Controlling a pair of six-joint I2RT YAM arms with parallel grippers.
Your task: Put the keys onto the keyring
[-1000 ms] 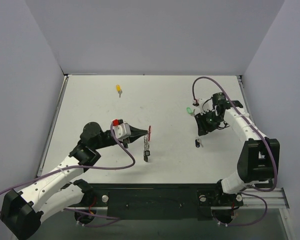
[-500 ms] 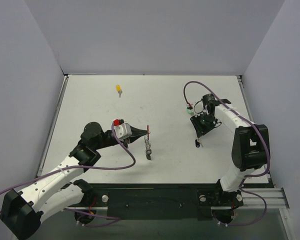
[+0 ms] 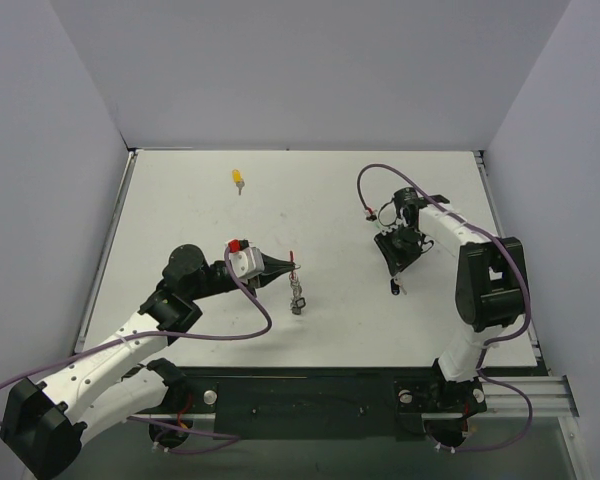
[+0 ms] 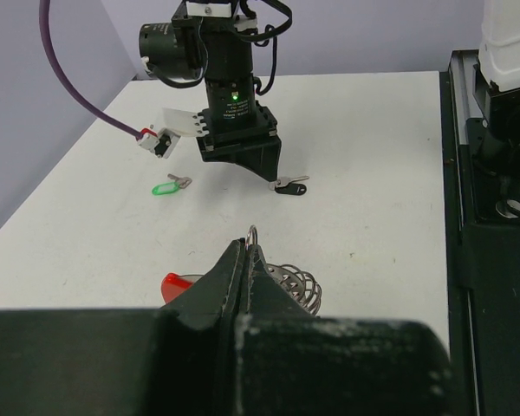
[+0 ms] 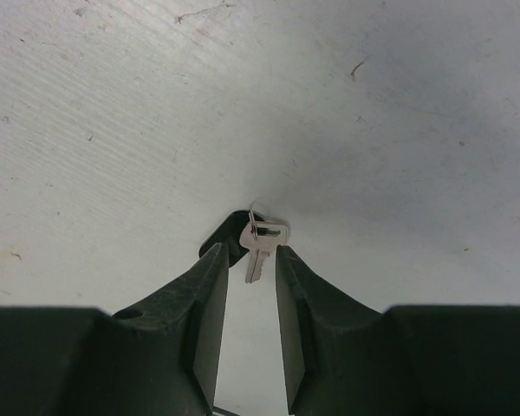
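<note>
Tools | right tool (image 5: 251, 254) narrower, unclenched astride black key (image 5: 258, 242) | left tool (image 4: 245, 250) clenching keyring (image 4: 293, 279)

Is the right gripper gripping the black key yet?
No, the black key lies between the right gripper's open fingers, untouched.

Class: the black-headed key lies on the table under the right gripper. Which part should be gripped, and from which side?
The black key lies flat on the table, so pinch its silver blade across the thin edges, coming straight down from above. The right gripper hangs with one finger either side of it.
</note>
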